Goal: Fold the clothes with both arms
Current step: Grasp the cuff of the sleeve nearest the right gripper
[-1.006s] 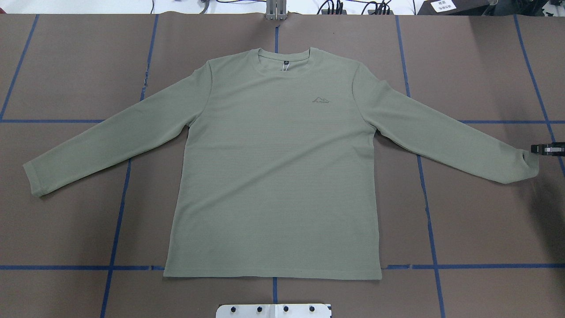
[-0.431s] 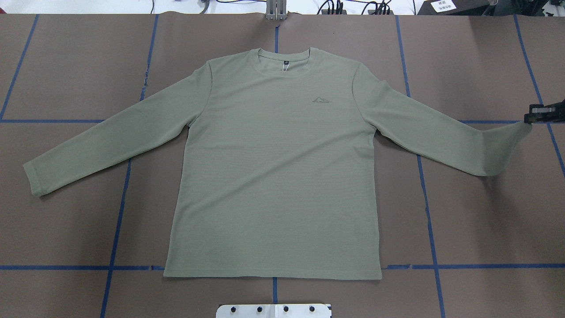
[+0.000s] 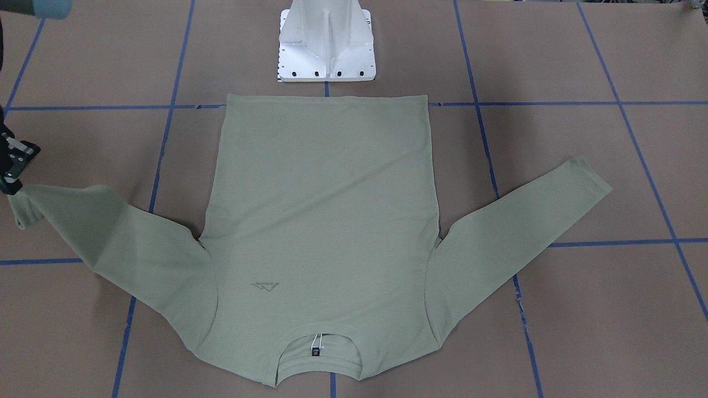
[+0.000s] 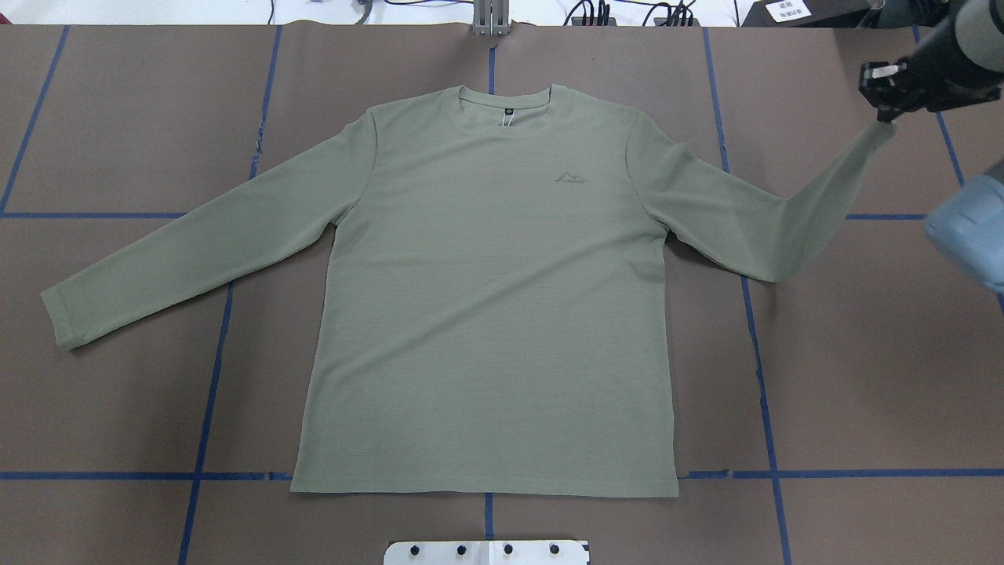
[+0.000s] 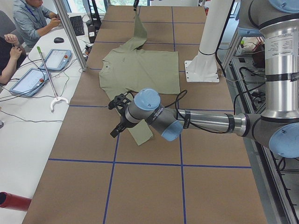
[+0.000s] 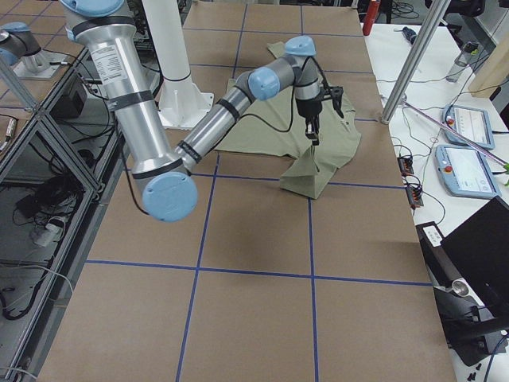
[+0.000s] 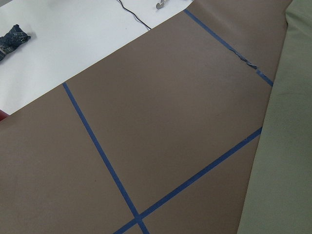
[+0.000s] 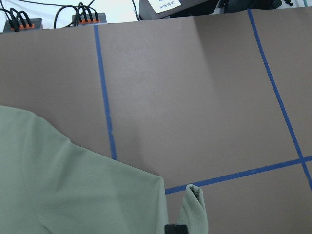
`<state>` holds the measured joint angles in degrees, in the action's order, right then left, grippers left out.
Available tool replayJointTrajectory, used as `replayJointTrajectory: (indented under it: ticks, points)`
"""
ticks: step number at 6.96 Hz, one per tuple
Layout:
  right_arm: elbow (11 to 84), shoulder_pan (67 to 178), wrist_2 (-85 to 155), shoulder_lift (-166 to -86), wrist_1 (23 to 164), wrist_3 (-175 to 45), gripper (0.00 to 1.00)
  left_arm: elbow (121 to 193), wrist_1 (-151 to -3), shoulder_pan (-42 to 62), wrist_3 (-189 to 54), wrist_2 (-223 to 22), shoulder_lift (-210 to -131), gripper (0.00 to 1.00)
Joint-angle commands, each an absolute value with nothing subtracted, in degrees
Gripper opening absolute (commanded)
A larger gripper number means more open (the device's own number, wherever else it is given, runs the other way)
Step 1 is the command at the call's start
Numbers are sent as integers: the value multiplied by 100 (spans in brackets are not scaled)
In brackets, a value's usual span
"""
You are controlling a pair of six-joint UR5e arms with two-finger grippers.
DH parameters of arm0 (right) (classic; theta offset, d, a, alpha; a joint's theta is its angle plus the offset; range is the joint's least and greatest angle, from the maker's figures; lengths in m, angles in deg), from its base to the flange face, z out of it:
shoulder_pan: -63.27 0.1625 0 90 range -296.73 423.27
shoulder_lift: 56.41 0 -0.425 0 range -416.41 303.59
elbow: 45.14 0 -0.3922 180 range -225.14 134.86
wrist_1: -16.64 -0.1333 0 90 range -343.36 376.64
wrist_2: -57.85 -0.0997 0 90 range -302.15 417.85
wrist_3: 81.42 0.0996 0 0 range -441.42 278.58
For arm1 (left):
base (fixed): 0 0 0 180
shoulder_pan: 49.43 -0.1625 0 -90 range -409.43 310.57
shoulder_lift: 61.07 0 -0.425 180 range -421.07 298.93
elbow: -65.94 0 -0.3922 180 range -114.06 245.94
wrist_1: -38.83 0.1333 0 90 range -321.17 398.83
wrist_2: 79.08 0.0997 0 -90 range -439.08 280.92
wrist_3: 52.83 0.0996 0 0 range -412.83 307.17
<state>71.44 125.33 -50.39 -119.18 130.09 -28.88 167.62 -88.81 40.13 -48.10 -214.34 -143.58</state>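
Observation:
The sage-green shirt (image 4: 494, 298) lies flat, front up, with its neckline at the far side; it also shows in the front-facing view (image 3: 321, 210). My right gripper (image 4: 886, 116) is shut on the cuff of the right-hand sleeve (image 4: 792, 212) and holds it up above the table, so the sleeve hangs bent near its middle. The pinched cuff (image 8: 196, 207) shows in the right wrist view. The other sleeve (image 4: 188, 251) lies flat and stretched out. My left gripper (image 5: 117, 122) shows only in the exterior left view, above that sleeve's end; I cannot tell whether it is open or shut.
The white pedestal base (image 3: 326, 50) stands at the near edge behind the shirt's hem. Blue tape lines (image 4: 753, 337) cross the brown table cover. Cables and boxes (image 4: 627, 12) lie along the far edge. Operators (image 5: 32, 21) with tablets sit at a side table.
My right gripper has moved from the right edge toward the far side and upward, carrying the cuff. The right-hand sleeve has come off the table and swung toward the far right.

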Motion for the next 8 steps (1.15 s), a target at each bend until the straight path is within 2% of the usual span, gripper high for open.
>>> replayJointTrajectory:
  ticks: [1,3,4,5,8]
  points:
    - [6162,11904,-4493,-9946,14083,-1515,0,16702,-8914,4013,-4817,-21434,-14369,100]
    - [3638,11261,-3920,-7857,13691,67,0,16693,-8914,4013,-4817,-21434,-14369,100]
    - [2424,10945,-3527,-7177,12947,902,0,16675,-8914,4013,-4817,-21434,-14369,100]
    - [1585,10707,-3227,-6718,12287,1154,0,16588,-8923,4013,-4809,-21434,-14403,100]
    - [1428,9846,-2373,-6573,11895,1322,0,16403,-9090,4013,-4817,-21434,-14413,100]
